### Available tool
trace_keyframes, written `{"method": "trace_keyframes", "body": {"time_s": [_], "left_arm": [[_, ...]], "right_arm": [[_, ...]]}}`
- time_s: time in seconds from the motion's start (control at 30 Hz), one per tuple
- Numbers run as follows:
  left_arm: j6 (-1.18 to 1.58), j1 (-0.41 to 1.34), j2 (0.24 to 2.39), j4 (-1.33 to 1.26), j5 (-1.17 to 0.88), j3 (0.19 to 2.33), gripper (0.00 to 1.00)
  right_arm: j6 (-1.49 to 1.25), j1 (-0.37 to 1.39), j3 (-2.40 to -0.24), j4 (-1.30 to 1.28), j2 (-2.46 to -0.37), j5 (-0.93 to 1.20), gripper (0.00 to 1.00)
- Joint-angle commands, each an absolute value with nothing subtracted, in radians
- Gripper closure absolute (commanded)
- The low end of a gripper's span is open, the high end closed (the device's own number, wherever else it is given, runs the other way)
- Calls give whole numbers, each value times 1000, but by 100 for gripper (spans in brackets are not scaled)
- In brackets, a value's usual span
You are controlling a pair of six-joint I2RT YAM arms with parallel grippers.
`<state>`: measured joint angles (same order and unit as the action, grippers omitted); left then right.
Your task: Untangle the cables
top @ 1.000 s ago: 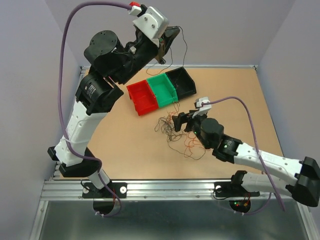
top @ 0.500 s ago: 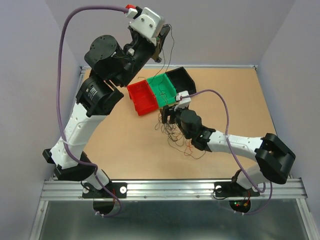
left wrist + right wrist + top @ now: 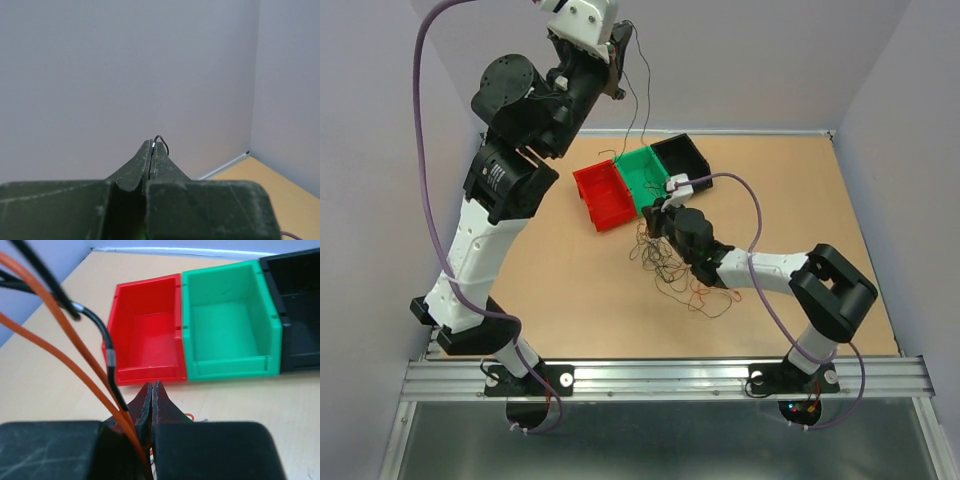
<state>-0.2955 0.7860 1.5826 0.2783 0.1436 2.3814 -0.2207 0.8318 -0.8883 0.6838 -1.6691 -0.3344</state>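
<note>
The cables [image 3: 667, 265] lie as a loose tangle of thin black, red and orange wires on the brown table, just in front of the bins. My right gripper [image 3: 656, 222] is above the tangle's far edge, jaws shut [image 3: 152, 390]. Two orange cables [image 3: 60, 357] and a black one [image 3: 107, 352] cross its left finger, and the orange ones run into the seam low down. My left gripper [image 3: 613, 58] is raised high at the back, shut [image 3: 151, 146] on one black cable [image 3: 163, 142] that hangs [image 3: 642, 110] toward the bins.
Three open bins stand in a row behind the tangle: red [image 3: 603, 195], green [image 3: 646, 177] and black [image 3: 685, 162]; in the right wrist view red [image 3: 147, 335], green [image 3: 227, 325], black [image 3: 297, 305]. Grey walls close the table's back and sides.
My right arm has swung left and forward over the tangle and its jaws have closed. My left arm has moved to the left with the black cable.
</note>
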Motion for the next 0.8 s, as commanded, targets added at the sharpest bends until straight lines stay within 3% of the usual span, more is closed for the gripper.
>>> {"method": "trace_keyframes", "body": {"time_s": [0.0,0.2,0.3,0.5,0.67,0.7,0.77], "left_arm": [[-224,688,1552,183,219,2364,100],[-5,349,1647,245,51,2439,100],[44,272,1669,216,51,2421,100],[147,80,1661,143,5,2373,100],[127,60,1631,81,-265,2252,100],[129,60,1628,77,-293,2238,100],[127,60,1618,68,-342,2209,100]], "right_arm": [[-396,772,-769,782,-1589,-439,99],[-691,618,-366,775,-1324,-512,99],[-785,595,-184,738,-1148,-572,99],[-877,563,-156,488,-927,-675,99],[-812,563,-216,396,-862,-710,99],[-799,563,-238,367,-865,-715,95],[-747,563,-284,313,-880,-709,66]]}}
